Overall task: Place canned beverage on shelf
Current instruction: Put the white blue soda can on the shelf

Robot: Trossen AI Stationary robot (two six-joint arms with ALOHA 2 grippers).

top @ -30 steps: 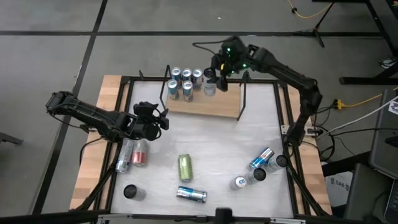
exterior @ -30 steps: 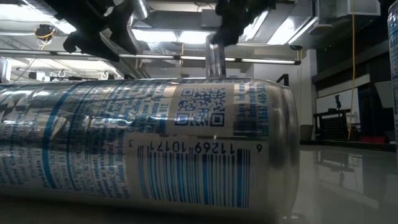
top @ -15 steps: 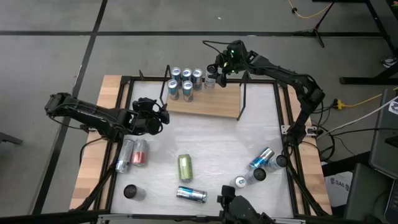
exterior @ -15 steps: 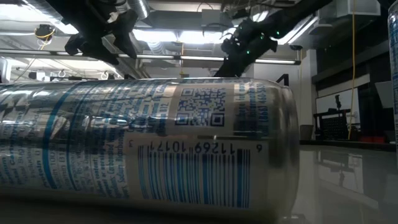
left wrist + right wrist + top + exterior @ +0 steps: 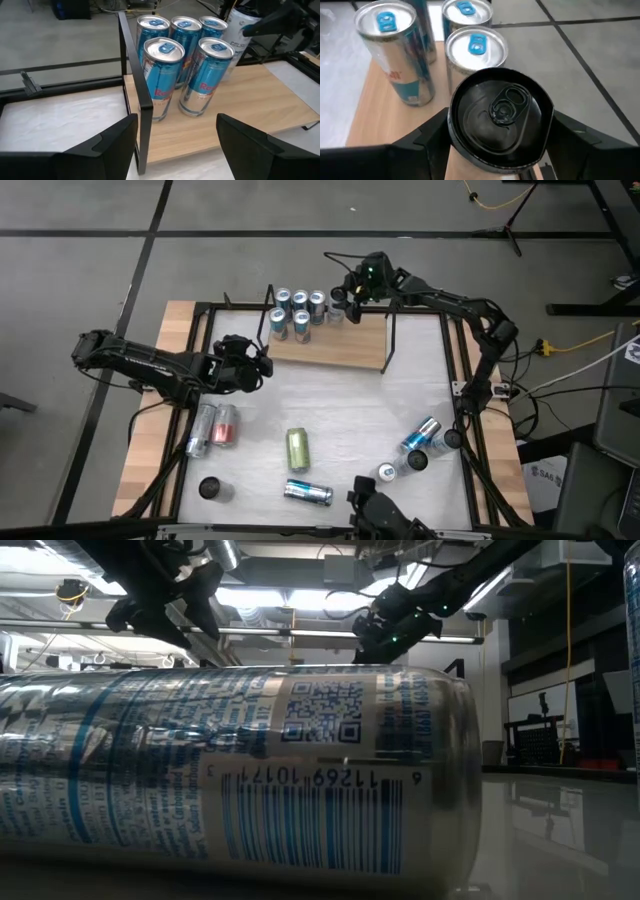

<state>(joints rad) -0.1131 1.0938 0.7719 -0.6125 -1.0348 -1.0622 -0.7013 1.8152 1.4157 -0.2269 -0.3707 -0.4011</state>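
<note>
Nearest you in the low view, a silver-blue can (image 5: 230, 770) lies on its side across the frame. In the high view your left gripper (image 5: 243, 366) hovers left of centre over the table (image 5: 350, 405), its jaws spread with nothing between them. Farther back, at upper centre, the shelf (image 5: 330, 345) carries five blue cans (image 5: 298, 312). Your right gripper (image 5: 350, 292) is clenched around a black-topped can (image 5: 497, 117) standing upright at the shelf's back edge, just beside those cans.
</note>
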